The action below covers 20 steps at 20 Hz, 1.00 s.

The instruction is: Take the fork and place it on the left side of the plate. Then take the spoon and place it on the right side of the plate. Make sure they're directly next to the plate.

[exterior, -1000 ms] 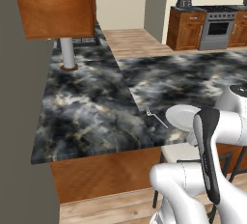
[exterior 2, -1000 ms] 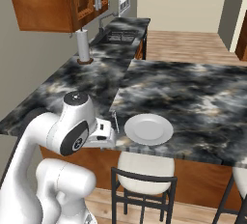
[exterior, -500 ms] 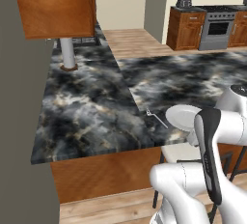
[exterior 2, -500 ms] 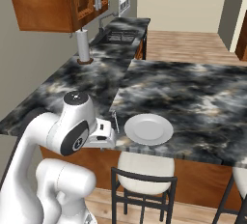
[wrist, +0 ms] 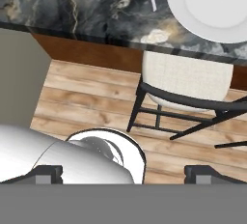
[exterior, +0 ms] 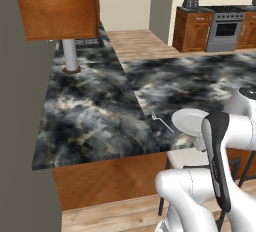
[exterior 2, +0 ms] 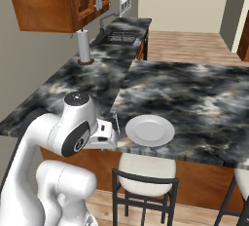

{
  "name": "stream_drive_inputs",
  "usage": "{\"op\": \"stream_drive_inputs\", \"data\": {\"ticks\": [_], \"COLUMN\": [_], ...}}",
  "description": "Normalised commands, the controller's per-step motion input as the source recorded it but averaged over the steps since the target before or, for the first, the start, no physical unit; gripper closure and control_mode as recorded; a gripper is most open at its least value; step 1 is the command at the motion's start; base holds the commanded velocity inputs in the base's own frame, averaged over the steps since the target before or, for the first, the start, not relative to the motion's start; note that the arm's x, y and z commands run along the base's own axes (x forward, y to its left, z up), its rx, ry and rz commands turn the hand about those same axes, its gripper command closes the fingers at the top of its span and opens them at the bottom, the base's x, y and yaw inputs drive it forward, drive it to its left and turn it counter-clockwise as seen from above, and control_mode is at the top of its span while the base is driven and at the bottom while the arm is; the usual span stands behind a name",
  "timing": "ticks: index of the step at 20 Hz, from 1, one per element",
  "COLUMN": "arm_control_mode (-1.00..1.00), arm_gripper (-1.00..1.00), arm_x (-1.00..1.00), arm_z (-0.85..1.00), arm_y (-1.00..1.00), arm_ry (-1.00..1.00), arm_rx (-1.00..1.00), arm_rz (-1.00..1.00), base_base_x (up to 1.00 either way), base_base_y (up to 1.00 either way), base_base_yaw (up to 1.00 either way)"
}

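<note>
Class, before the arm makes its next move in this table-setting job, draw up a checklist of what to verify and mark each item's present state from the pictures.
1. Gripper open and empty: ok, tips stand wide apart with nothing between them.
2. Fork lies beside the plate, on its left: ok, though whether they touch, cannot tell.
3. Spoon located: cannot tell.
4. Plate sits fully on the counter, near its front edge: ok.
5. Gripper over the counter: not ok, it looks down at the stool and floor.

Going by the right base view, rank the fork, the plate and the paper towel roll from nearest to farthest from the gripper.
1. fork, just past the gripper at the counter edge.
2. plate, right of the fork.
3. paper towel roll, far back on the left counter.
</note>
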Motion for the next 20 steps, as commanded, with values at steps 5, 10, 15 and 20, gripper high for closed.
{"op": "stream_drive_inputs", "data": {"ticks": [5,10,15,20], "arm_control_mode": [1.0,1.0,1.0,1.0], "arm_gripper": [-1.0,-1.0,-1.0,-1.0], "arm_x": [0.0,0.0,0.0,0.0], "arm_z": [0.0,0.0,0.0,0.0], "arm_y": [0.0,0.0,0.0,0.0], "arm_ry": [0.0,0.0,0.0,0.0], "arm_rx": [0.0,0.0,0.0,0.0], "arm_rz": [0.0,0.0,0.0,0.0], "base_base_x": [0.0,-0.86,-1.0,-0.12], "base_base_y": [0.0,-0.2,-0.35,-0.77], "base_base_yaw": [0.0,0.0,-0.02,-0.06]}}
